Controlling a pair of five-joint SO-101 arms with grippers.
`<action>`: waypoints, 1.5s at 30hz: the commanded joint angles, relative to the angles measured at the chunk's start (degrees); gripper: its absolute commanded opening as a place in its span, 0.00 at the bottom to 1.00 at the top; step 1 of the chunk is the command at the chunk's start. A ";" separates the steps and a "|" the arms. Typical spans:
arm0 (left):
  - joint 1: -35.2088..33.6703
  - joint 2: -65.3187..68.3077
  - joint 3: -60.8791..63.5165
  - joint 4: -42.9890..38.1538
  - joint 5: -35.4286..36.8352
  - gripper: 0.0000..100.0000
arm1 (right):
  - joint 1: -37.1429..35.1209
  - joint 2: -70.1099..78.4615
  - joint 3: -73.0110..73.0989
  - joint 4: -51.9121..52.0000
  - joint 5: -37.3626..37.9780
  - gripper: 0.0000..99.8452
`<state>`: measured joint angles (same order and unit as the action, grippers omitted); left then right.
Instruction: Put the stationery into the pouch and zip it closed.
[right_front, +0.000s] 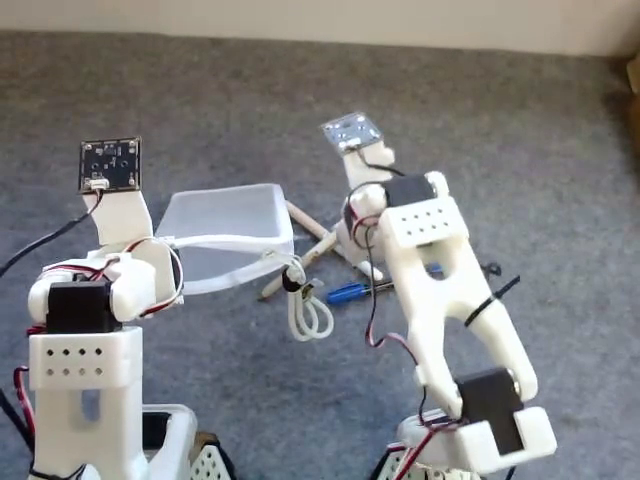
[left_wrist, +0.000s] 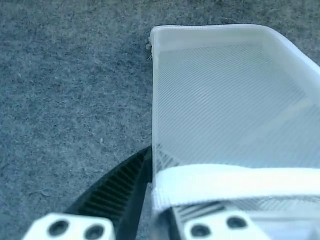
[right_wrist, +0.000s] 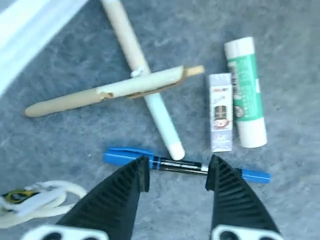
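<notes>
your right gripper (right_wrist: 178, 167) sits closest, low over the grey carpet (right_wrist: 290, 210), its black jaws spread apart and grasping nothing, both over the blue pen (right_wrist: 187, 165), spaced along its length. the pen lies flat and crosswise beneath them. just off to the side rests a looped white cord (right_wrist: 40, 200), which in the high view trails from the pouch's corner.

beyond the blue pen, the white end of a pale pen (right_wrist: 160, 115) stops just beside it, and a cream pen (right_wrist: 85, 97) lies across that one. next to them are a small box (right_wrist: 220, 112) and a glue stick (right_wrist: 245, 90), side by side and nearly touching.

farther off is the pouch (right_front: 225, 230), a translucent mesh bag. your left gripper (left_wrist: 155, 195) is clamped on its banded edge and holds it off the carpet. no stationery is visible inside it; every piece is on the carpet.

watch these, as judgement only:
- the blue pen is thin and lies flush, so the jaws may scrape the carpet or pinch pile instead.
- a grip off its middle could let it tip or swing.
- closing may knock the pale pen's tip.
- the cord could snag on the way over.
- the pouch is soft and held by one edge, so its mouth may sag.
</notes>
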<state>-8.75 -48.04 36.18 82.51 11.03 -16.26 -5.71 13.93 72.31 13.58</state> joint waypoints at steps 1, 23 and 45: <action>-1.71 1.01 0.31 -0.44 0.70 0.01 | 3.21 0.31 -5.58 0.13 0.97 0.18; -5.05 1.01 0.57 -0.35 0.70 0.01 | 6.46 25.98 -28.97 -4.70 7.56 0.18; -5.05 1.01 1.19 -0.62 0.62 0.01 | 6.73 44.88 -43.47 -4.70 9.41 0.14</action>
<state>-12.88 -48.04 36.26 82.42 11.21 -10.11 39.38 -25.27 68.26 22.37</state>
